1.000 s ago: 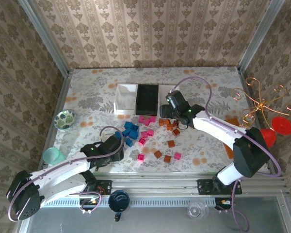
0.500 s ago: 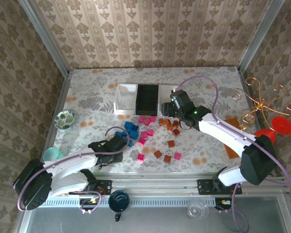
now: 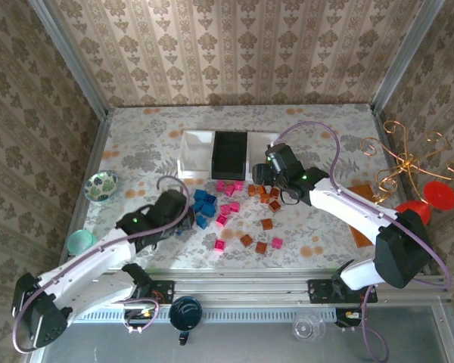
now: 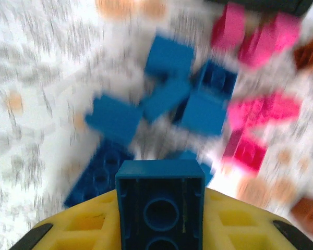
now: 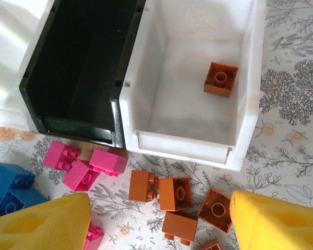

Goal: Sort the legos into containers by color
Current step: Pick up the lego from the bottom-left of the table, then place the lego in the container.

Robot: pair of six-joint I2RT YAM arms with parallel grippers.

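From above, the left end effector point(image 3: 183, 215) is seen at the blue legos point(image 3: 205, 203) on the worktop point(image 3: 325, 128), and the right end effector point(image 3: 262, 175) just before the right white container.

In the left wrist view, a blue brick point(image 4: 160, 200) is gripped between the yellow fingers point(image 4: 78, 232).

In the right wrist view, the jaws are spread wide over orange-brown legos point(image 5: 175, 195), and one orange-brown brick point(image 5: 220, 79) lies in the white container point(image 5: 182, 148).

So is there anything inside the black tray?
No, the black tray looks empty in the right wrist view, while the white tray beside it holds one orange-brown brick.
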